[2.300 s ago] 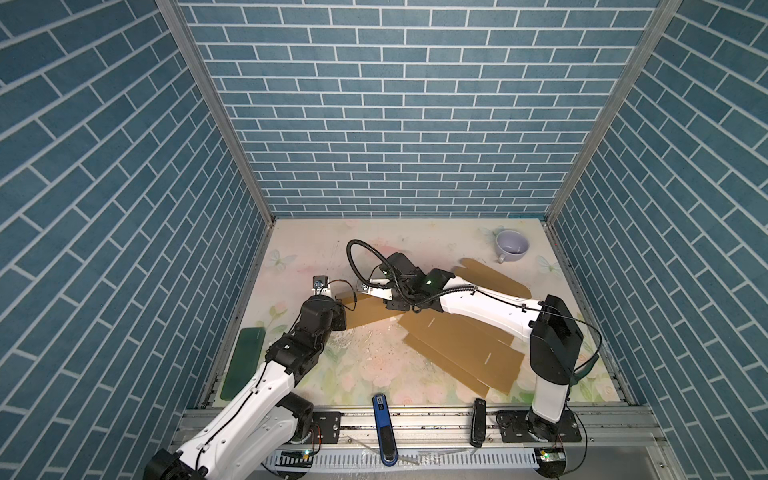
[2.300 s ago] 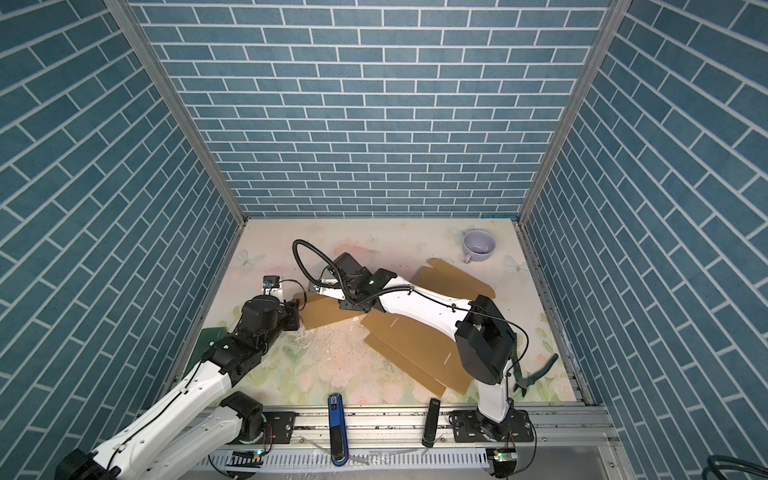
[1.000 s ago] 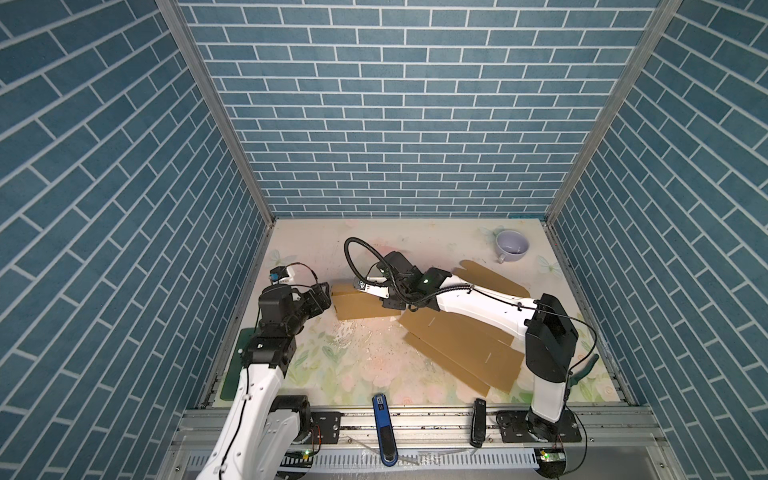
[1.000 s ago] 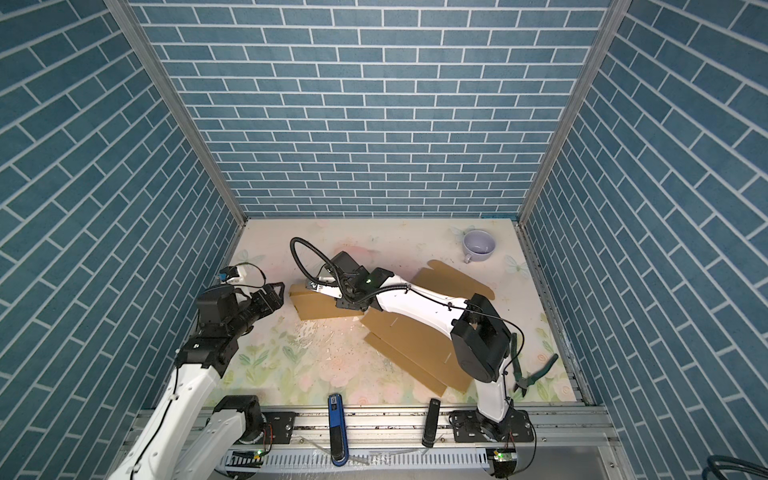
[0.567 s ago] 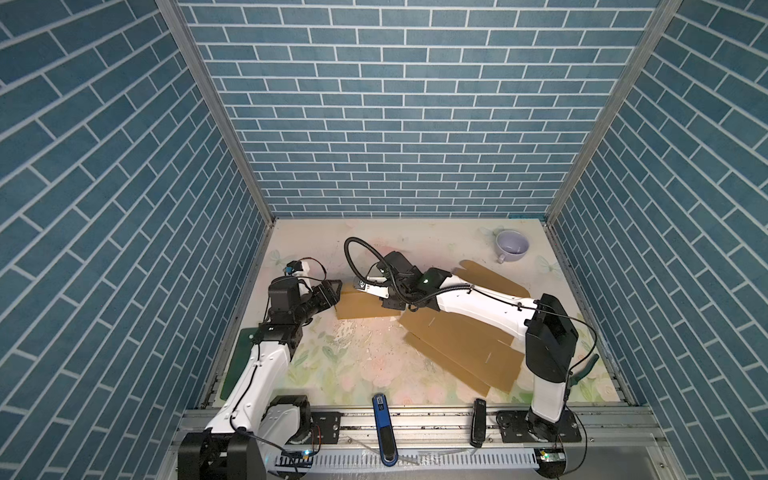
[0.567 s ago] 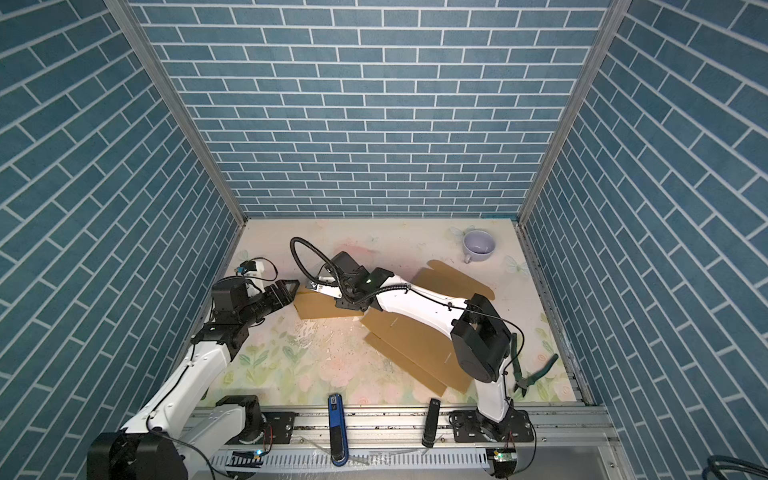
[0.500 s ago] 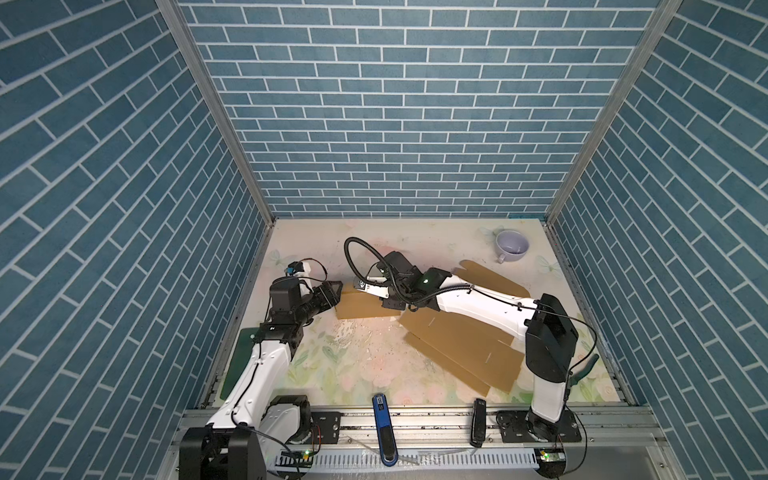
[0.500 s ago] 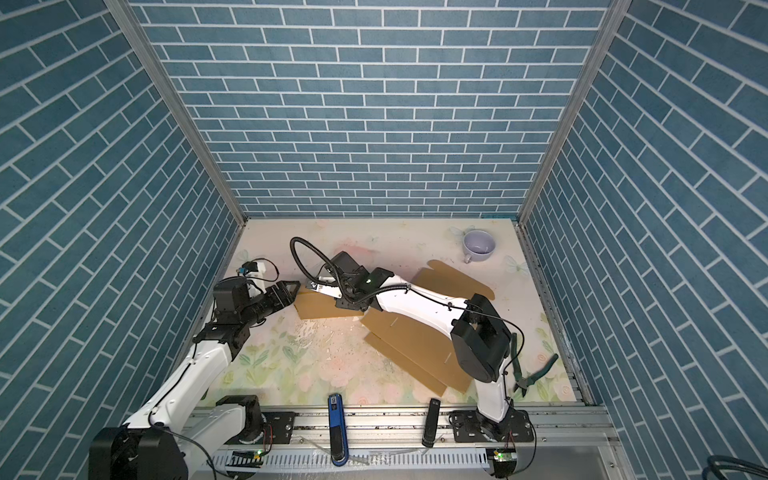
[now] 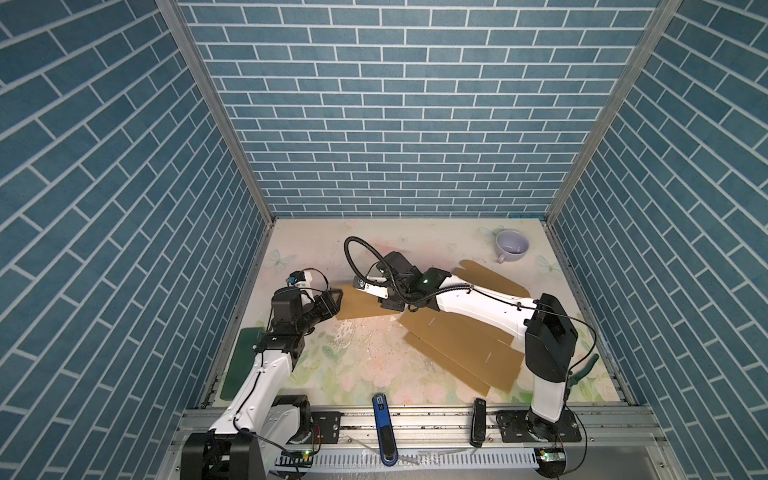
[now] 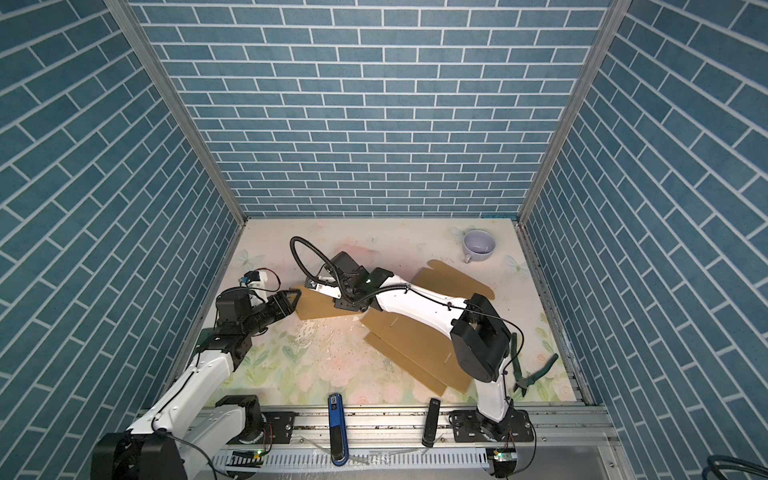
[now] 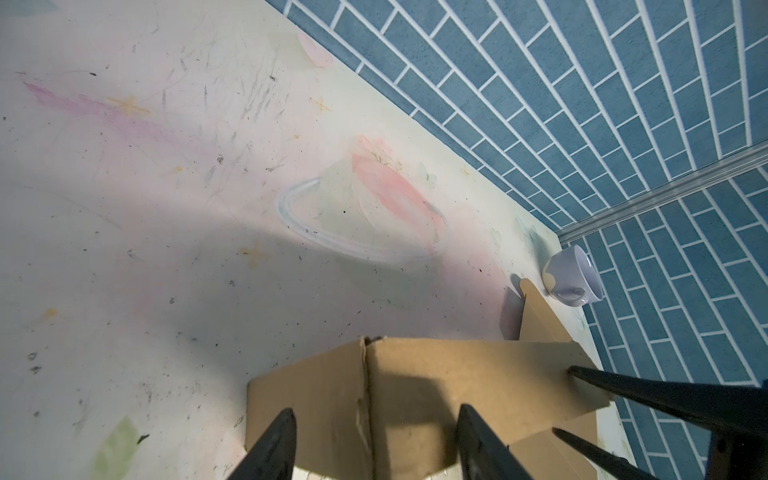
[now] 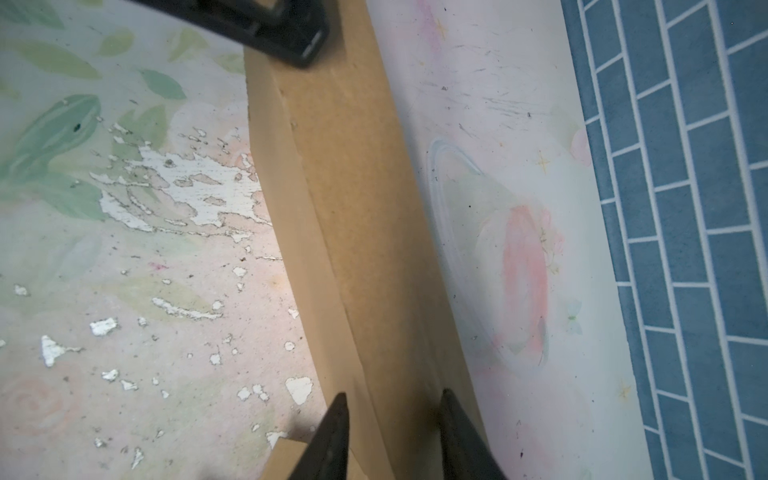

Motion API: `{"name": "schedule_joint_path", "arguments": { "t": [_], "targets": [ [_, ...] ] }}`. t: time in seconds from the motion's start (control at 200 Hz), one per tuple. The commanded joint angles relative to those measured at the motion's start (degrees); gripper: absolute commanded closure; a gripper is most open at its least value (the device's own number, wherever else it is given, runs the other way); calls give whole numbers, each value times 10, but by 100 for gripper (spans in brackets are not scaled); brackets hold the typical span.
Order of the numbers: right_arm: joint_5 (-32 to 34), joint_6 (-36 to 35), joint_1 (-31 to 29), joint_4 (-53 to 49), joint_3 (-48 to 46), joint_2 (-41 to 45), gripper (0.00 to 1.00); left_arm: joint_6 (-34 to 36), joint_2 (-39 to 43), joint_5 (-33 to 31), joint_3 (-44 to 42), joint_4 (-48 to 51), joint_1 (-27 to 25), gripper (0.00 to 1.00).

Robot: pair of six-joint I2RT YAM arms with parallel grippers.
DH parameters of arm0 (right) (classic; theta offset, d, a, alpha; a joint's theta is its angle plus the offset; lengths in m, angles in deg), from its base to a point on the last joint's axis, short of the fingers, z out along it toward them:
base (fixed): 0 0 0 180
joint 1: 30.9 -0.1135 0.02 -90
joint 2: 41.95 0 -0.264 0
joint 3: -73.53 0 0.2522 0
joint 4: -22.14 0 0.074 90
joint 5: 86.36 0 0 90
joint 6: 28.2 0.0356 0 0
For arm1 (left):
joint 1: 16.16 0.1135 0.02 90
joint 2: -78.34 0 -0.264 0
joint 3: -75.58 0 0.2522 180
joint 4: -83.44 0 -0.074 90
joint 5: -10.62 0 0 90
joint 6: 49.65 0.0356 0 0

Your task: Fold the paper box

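Paper box (image 9: 461, 345): unfolded brown blank, flat on table (image 9: 316, 245) across middle and right in both top views. Left-end flap (image 9: 359, 309) raised on edge. Far-right flap near lilac cup (image 9: 512, 246), not touching.

Left gripper (image 9: 337, 300): at flap's left end, jaws parted astride card. Fingers (image 11: 274, 444) well apart in left wrist view, with card's upright face between them. Contact of pads with card not determinable.

Right gripper (image 9: 387, 302): at flap's opposite end, jaws likewise parted. Flap running lengthwise away between fingertips (image 12: 334, 432) in right wrist view, toward left gripper at far end. No clamp discernible, so released rather than grasping.

Change since 2.3 s earlier: left gripper turned to point rightward along flap. Left gripper at flap's left end then as now. Flap's left edge slightly further left and flap standing a little taller.

Change since one second earlier: left gripper edged rightward, from just beside flap to astride its end. Left forearm leaning forward as before. Flap itself as then.

Unchanged throughout: right arm's reach across blank, flat part of blank, cup at far-right corner, green pliers (image 10: 536, 374) by right arm's base.
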Motion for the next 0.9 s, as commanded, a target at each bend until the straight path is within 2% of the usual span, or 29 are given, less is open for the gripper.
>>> {"name": "schedule_joint_path", "arguments": {
  "t": [0.0, 0.145, 0.235, 0.4, 0.545, 0.62, 0.725, 0.895],
  "targets": [
    [-22, 55, 5, -41, 35, 18, 51, 17, 5, -37, -17, 46, 4, 39],
    [-67, 126, 11, -52, 39, 71, 41, 21, 9, -42, -16, 51, 3, 39],
    [-79, 196, 17, -40, 24, 107, 38, 21, 9, -43, -18, 50, 3, 39],
    [-79, 387, 60, -82, 53, 123, 40, 22, 15, -43, -18, 54, 3, 39],
    [-106, 549, 86, -69, 48, 116, 44, 24, 23, -45, -20, 58, 3, 39],
    [-149, 624, 95, -47, 32, 105, 46, 24, 28, -47, -21, 62, 3, 39],
    [-158, 690, 96, -20, -2, 98, 48, 25, 35, -46, -22, 65, 3, 39],
    [-165, 747, 97, 10, -51, 94, 48, 27, 38, -43, -22, 70, 3, 39]
  ]
}}
